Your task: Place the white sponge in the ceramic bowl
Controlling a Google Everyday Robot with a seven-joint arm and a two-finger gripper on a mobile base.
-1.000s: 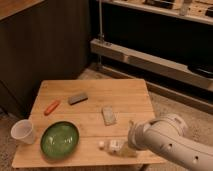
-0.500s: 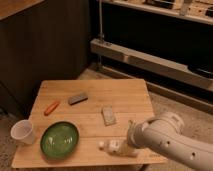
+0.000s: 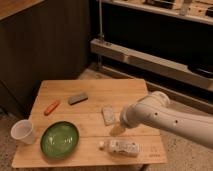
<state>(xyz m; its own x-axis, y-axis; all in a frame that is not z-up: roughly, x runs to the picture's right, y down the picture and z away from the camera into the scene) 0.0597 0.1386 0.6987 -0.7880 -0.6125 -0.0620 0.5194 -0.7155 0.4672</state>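
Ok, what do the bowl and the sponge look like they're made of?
The ceramic bowl: glossy green, likely glazed ceramic, judging by the sheen inside. The white sponge: matte, faintly mottled off-white pad, probably foam or cellulose, not certain. The gripper sits just right of the sponge, above the table.

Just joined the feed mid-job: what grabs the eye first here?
The big white arm stretched in from the right, with its pincer well above the wooden table, beside the near right corner of the white sponge. Next comes the glossy green ceramic bowl at front left, apart from the sponge.
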